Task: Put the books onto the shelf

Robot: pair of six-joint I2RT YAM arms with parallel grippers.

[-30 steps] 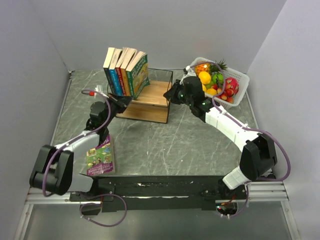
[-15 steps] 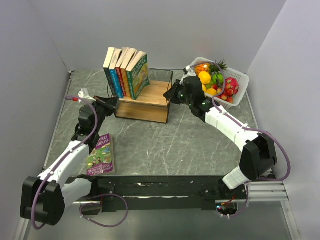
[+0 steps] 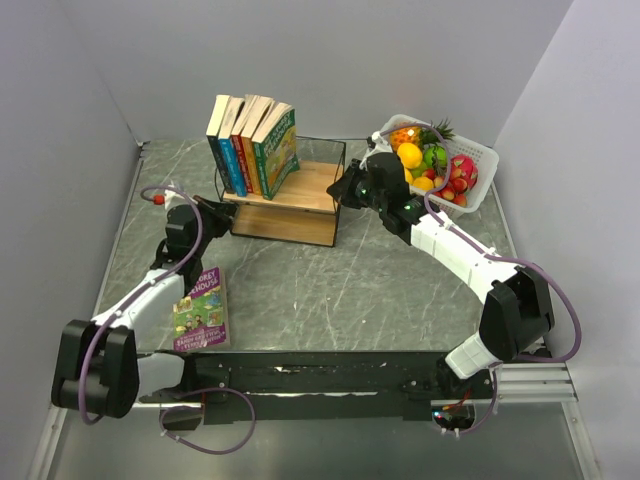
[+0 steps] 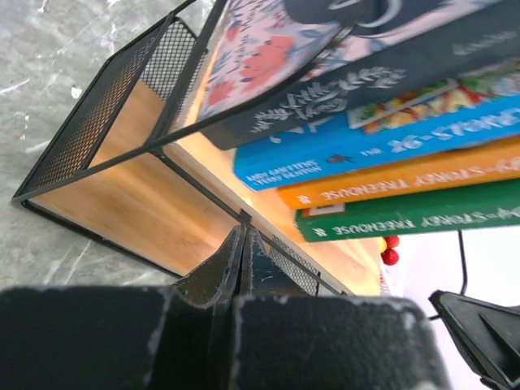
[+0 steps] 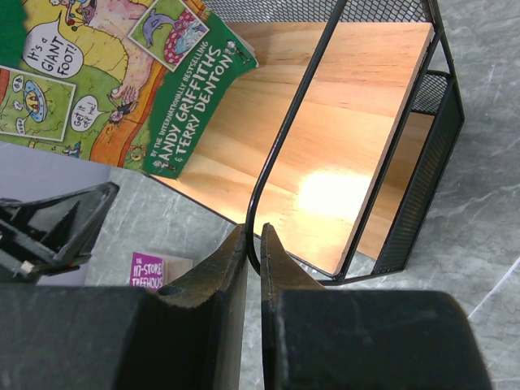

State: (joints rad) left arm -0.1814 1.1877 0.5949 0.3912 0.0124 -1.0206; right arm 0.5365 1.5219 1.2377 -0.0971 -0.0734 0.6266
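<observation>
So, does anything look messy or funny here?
Yes. One purple book lies flat on the table, apart from the shelf. The other books stand on its top board, leaning to one side instead of straight up. Also, the right gripper is pinched on the shelf's black wire frame.

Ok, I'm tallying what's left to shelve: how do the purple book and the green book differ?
The purple book lies flat on the table, cover up; the green book stands tilted on the shelf. The purple book is alone; the green book ends a row of books. Both are cartoon-covered Treehouse paperbacks.
</observation>
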